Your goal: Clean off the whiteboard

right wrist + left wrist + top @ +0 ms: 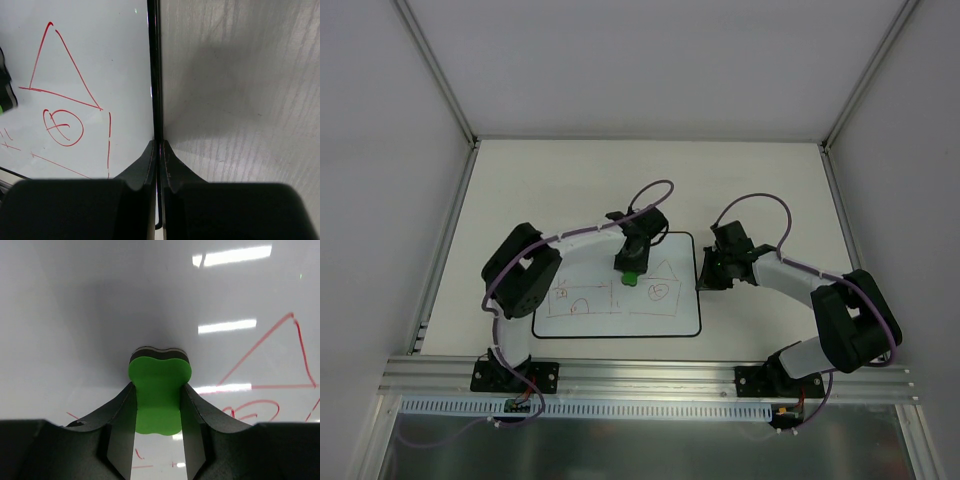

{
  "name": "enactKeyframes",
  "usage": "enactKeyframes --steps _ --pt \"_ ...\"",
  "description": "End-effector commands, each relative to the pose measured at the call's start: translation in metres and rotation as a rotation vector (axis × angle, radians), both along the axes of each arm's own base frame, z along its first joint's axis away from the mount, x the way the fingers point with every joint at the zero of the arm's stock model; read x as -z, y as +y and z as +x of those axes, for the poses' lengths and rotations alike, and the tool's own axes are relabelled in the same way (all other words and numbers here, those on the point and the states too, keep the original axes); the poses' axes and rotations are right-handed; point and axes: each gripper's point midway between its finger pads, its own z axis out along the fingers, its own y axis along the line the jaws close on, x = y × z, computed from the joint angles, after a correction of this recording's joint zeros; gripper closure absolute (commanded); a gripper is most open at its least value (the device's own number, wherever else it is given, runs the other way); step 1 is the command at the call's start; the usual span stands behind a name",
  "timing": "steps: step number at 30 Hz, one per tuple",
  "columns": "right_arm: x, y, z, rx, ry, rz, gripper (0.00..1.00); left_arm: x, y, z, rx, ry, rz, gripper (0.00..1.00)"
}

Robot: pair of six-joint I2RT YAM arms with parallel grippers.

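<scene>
- While you look down from the top external view, the whiteboard [610,325] lies flat on the pale table [580,190], just ahead of the two arm bases, with a red line drawing of houses across it
- From that view the left gripper [628,268] points down over the board's upper middle, and a green eraser [630,279] shows at its tip, against the board
- You can see the right gripper [705,270] at the board's right edge, about halfway down it; from this height you cannot tell how its jaws stand
- Turn to the left wrist view: the left gripper [157,390] is clamped on the green eraser [159,390], one dark finger on each side of its narrow waist
- The eraser's dark far end meets the whiteboard [90,315], which is bare ahead and to the left of it; a red triangle [255,349] sits to the right, with more red strokes below it
- Now the right wrist view: the right gripper [158,146] has its jaws together, with the board's thin black border between them
- Left of that border you see the whiteboard [100,60] with a red triangle [75,65] and a circled mark [62,127] beneath; right of it is the bare table [240,100]
</scene>
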Motion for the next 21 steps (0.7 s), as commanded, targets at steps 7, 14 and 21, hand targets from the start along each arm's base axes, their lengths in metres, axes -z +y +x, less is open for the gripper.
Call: enactKeyframes --steps 7,14,21 --pt "0.014 -0.024 -0.02 0.026 0.053 -0.1 1.0 0.043 0.055 -0.158 0.059 0.34 0.213 1.0" --pt "0.015 -0.024 -0.022 0.023 0.054 -0.098 1.0 0.037 0.089 -0.153 -0.058 0.297 0.225 1.0" --pt "0.014 -0.024 -0.019 0.022 0.048 -0.101 1.0 0.027 0.119 -0.097 -0.178 0.23 0.221 1.0"
